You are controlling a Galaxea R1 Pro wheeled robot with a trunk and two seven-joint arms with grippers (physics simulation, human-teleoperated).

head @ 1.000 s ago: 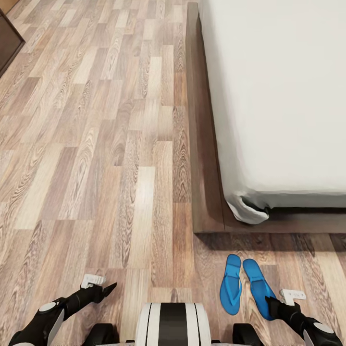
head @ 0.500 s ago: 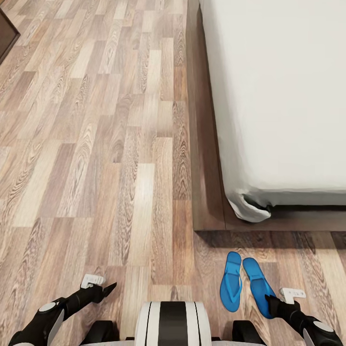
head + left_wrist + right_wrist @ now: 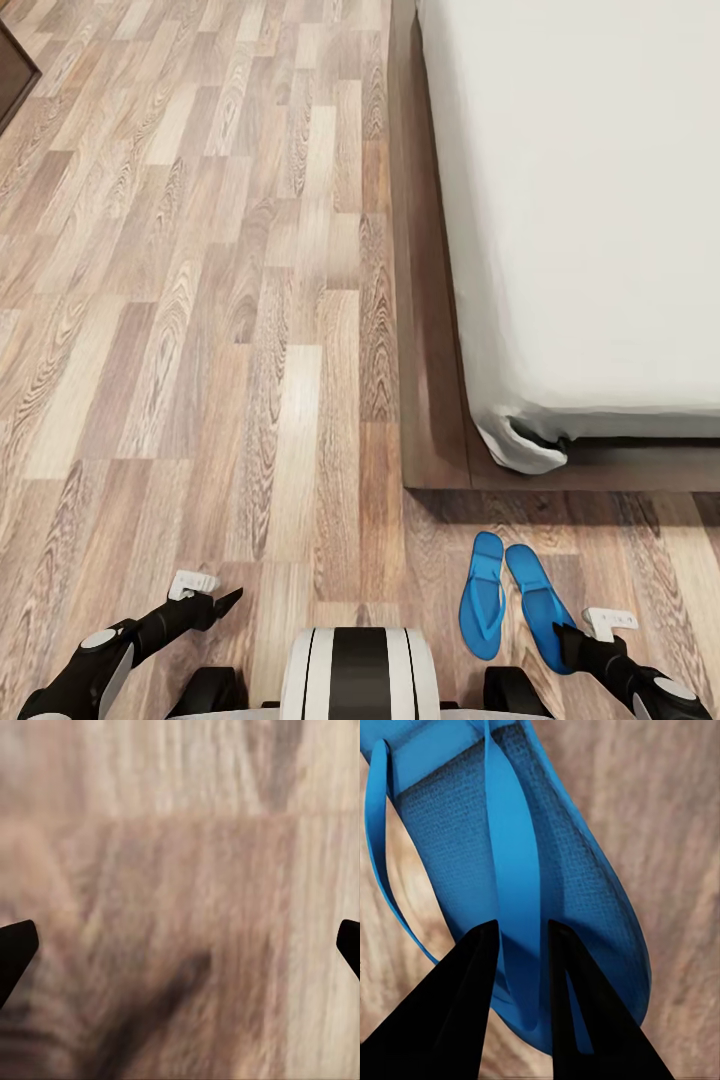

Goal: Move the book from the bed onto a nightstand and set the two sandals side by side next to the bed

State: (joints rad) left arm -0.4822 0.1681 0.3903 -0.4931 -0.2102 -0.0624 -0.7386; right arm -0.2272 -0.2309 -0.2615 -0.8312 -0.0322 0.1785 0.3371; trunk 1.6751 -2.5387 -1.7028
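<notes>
Sandals (image 3: 512, 597) lie side by side on the floor (image 3: 200, 330), lower right, near the bed (image 3: 580, 200) corner. The right gripper (image 3: 519, 934) has sunk lower since 1 second ago and is nearly closed around a blue strap. The left gripper (image 3: 205, 592) hangs wide open, low left.

We count two sandals: one (image 3: 483, 596) on the left and one (image 3: 537, 603) on the right, side by side on the floor (image 3: 200, 300). We see one bed (image 3: 590, 200), made of one mattress on one frame. There are two arms, each with one gripper: the left gripper (image 3: 215, 597) and the right gripper (image 3: 575, 632). One dark piece of furniture (image 3: 12, 75) shows at the far corner; we cannot tell what kind.
</notes>
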